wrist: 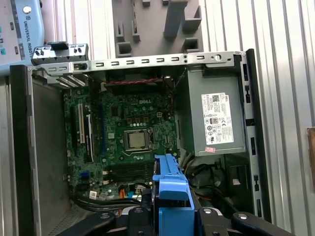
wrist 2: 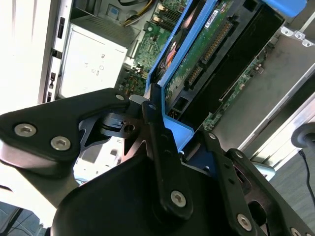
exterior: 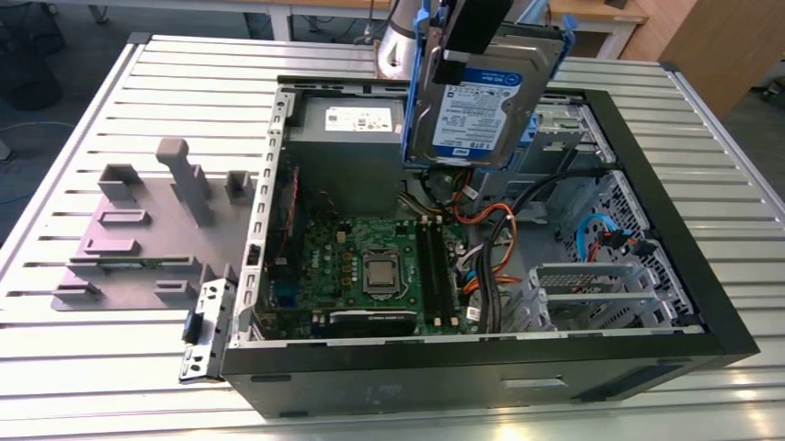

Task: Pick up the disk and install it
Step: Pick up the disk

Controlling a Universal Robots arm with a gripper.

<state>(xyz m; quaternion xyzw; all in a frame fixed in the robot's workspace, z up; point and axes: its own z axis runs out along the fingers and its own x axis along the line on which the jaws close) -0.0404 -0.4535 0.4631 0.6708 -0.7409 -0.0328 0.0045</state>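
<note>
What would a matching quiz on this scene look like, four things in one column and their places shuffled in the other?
Things:
1. labelled metal disk in blue plastic rails
2. grey metal power-supply box with white sticker
3. green motherboard circuit board
4. grey plastic slotted fixture plate

Places:
A. flat on the floor of the open black computer case
B. on the ribbed metal table, exterior view's left of the case
C. held above the case by the black gripper
D. in a corner inside the case

Pairs: 1-C, 2-D, 3-A, 4-B

Blue-and-white printed label (exterior: 472,115) on disk (exterior: 534,69); white sticker (wrist: 216,120) on power supply (wrist: 189,113); white lettering (wrist: 143,102) on motherboard (wrist: 118,123).
</note>
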